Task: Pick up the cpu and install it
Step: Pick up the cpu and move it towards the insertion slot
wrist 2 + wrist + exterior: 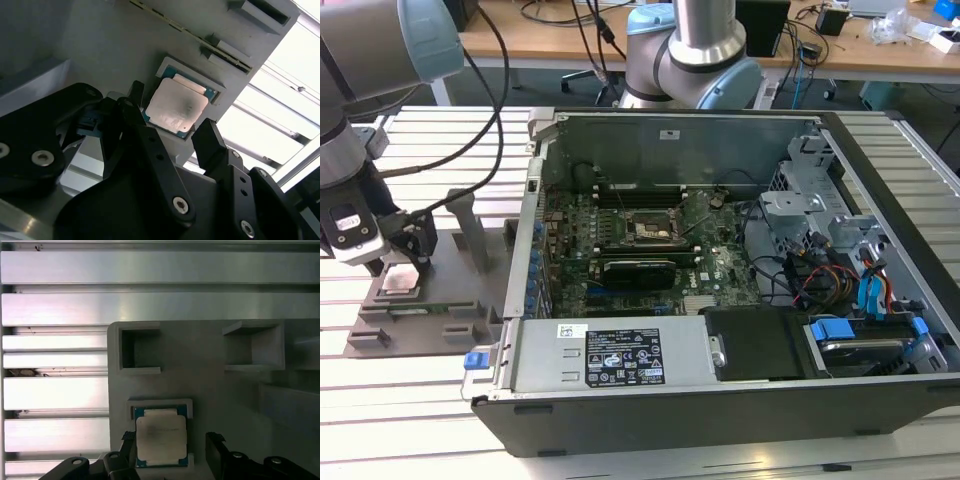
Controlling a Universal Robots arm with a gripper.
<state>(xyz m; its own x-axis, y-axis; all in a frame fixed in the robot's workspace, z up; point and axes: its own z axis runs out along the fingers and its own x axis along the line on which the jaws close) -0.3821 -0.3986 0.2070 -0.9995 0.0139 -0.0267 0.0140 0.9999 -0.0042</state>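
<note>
The slatted metal table (420,420) carries everything. An open computer case (670,140) takes up most of it, lying on its side with the cover off, so the motherboard (620,260) and its socket (648,228) face upward and can be reached from above.

Toward the table's edge at the exterior view's left, just beside the case wall, lies a grey plate (410,325). It appears to be a parts holder: recessed pockets keep each piece in a known place. Grey upright posts (470,225) rise from it between the pocket and the case.

The gripper (408,252) hangs directly over this plate. Its fingers are apart, one on each side of the cpu (400,280), gripping nothing.

The cpu (176,105) lies flat in its shallow pocket, metal top up, near one edge of the plate. The pocket's low rim (160,402) holds it square while leaving its sides exposed. In the first wrist view a little room shows between the right finger and the chip, and the space above it is open.
</note>
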